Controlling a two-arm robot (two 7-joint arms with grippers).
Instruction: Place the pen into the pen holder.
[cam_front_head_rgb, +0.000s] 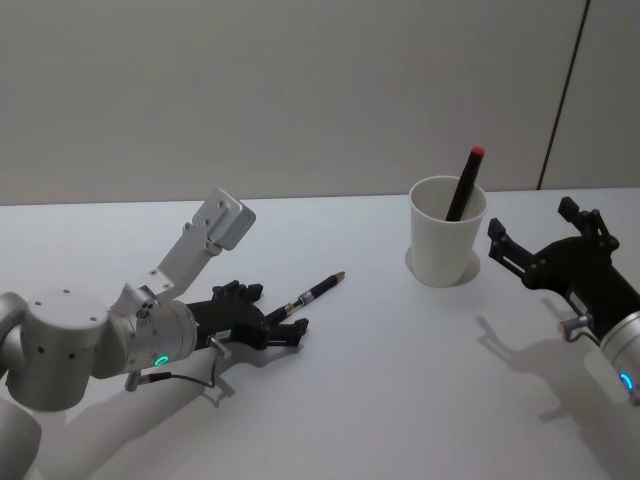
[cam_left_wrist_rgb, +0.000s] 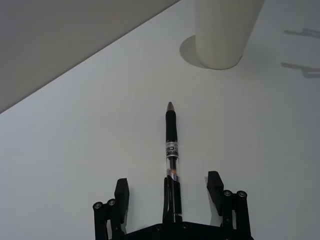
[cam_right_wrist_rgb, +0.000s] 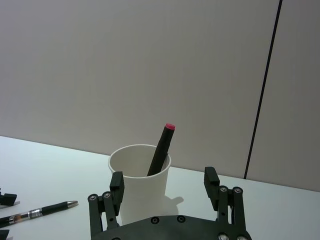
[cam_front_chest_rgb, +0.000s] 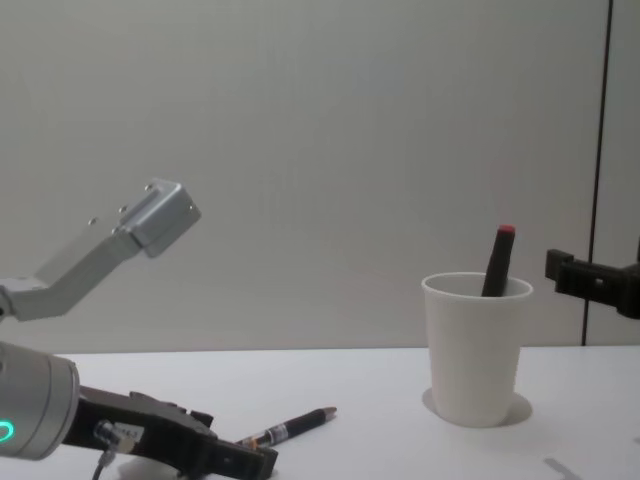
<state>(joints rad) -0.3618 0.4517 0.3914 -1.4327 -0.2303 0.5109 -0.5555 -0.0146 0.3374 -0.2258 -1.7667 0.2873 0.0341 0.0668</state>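
Note:
A black pen (cam_front_head_rgb: 316, 291) with a clear middle section lies flat on the white table, its tip toward the pen holder (cam_front_head_rgb: 446, 232). The holder is a white paper cup standing upright at centre right, with a dark red-capped pen (cam_front_head_rgb: 463, 184) leaning inside it. My left gripper (cam_front_head_rgb: 278, 308) is low on the table and open. In the left wrist view the pen (cam_left_wrist_rgb: 172, 145) has its rear end between the spread fingers (cam_left_wrist_rgb: 121, 187), touching neither. My right gripper (cam_front_head_rgb: 532, 220) hovers open just right of the holder, and in its wrist view the holder (cam_right_wrist_rgb: 135, 185) stands just ahead of it.
The white table (cam_front_head_rgb: 380, 400) stretches bare in front of the holder and between the two arms. A plain grey wall with a dark vertical seam (cam_front_head_rgb: 565, 95) rises behind the table's far edge. The left arm's silver elbow link (cam_front_head_rgb: 205, 240) sticks up above the table.

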